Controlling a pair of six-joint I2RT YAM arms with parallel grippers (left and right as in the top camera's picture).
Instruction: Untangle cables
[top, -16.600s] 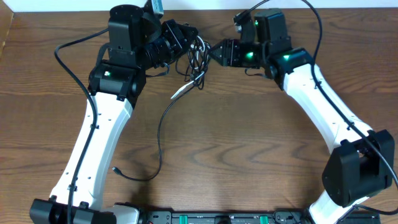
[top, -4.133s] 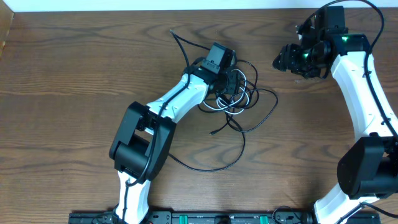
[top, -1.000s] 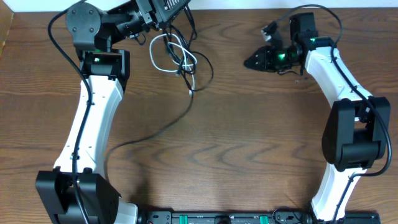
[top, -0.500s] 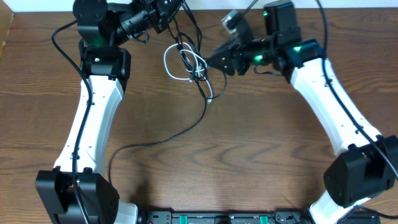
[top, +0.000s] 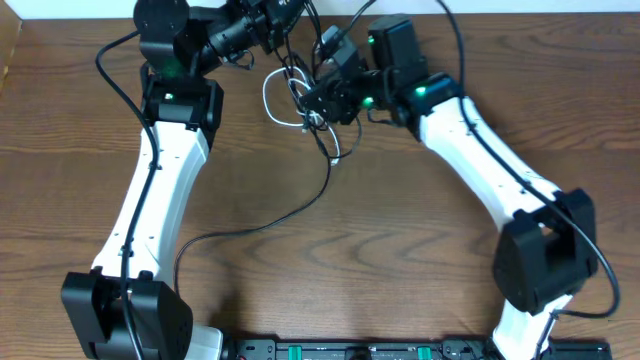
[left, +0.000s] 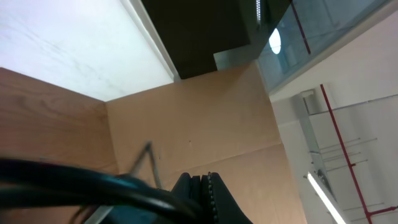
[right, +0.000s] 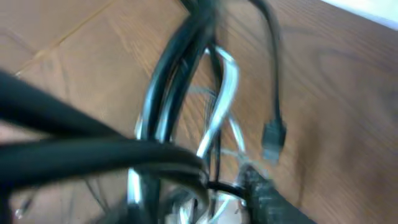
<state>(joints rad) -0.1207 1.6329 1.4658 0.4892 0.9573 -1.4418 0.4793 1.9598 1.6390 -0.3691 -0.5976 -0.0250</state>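
Note:
A tangle of thin black cables (top: 322, 150) and a white cable (top: 266, 100) hangs near the table's back edge. One long black cable (top: 262, 222) trails from it toward the front left. My left gripper (top: 288, 12) is raised at the back edge and shut on a black cable (left: 93, 186); its closed jaws (left: 202, 183) point roughly level. My right gripper (top: 313, 97) is pushed into the tangle from the right and looks open. Its wrist view is blurred, showing black strands (right: 180, 74), the white cable (right: 224, 87) and a small black plug (right: 272, 134) right in front of one finger (right: 267, 199).
The brown wooden table (top: 400, 260) runs under both arms. The white wall edge (top: 560, 8) runs behind the table. The thick black arm cables (top: 110, 70) loop beside the left arm. A black rail (top: 360, 350) lies at the front edge.
My right gripper has moved left from beside the tangle into it. The left gripper stays raised at the back with the cables in it. The hanging bundle has barely shifted.

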